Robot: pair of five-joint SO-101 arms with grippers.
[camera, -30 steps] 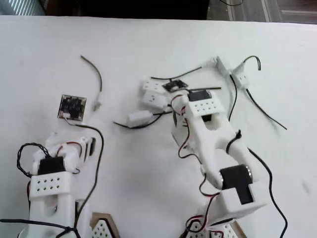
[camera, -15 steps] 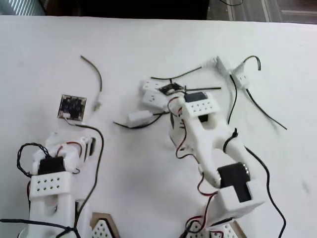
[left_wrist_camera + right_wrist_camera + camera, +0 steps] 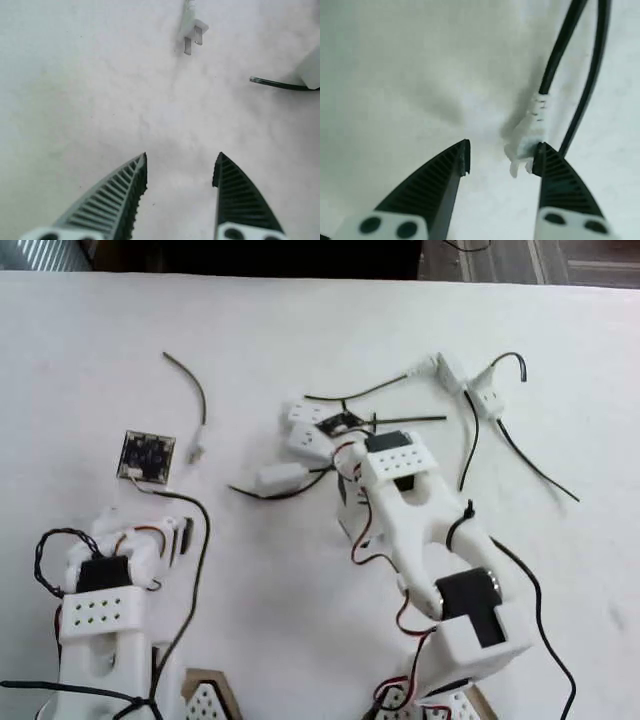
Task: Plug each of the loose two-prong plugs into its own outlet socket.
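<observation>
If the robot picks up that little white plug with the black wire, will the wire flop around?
Probably. The black wire is thin and curved, so it likely droops and trails. The white plug looks small and hard, so probably light and stiff, yet it may skid if the open right gripper nudges it.

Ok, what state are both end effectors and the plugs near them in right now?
Left end effector: open, empty.
Right end effector: open, empty.
Small white two-prong plug ahead of the left end effector: lying loose, prongs bare.
White plastic plug on a black cord: lying loose beside the right end effector, not gripped.
</observation>
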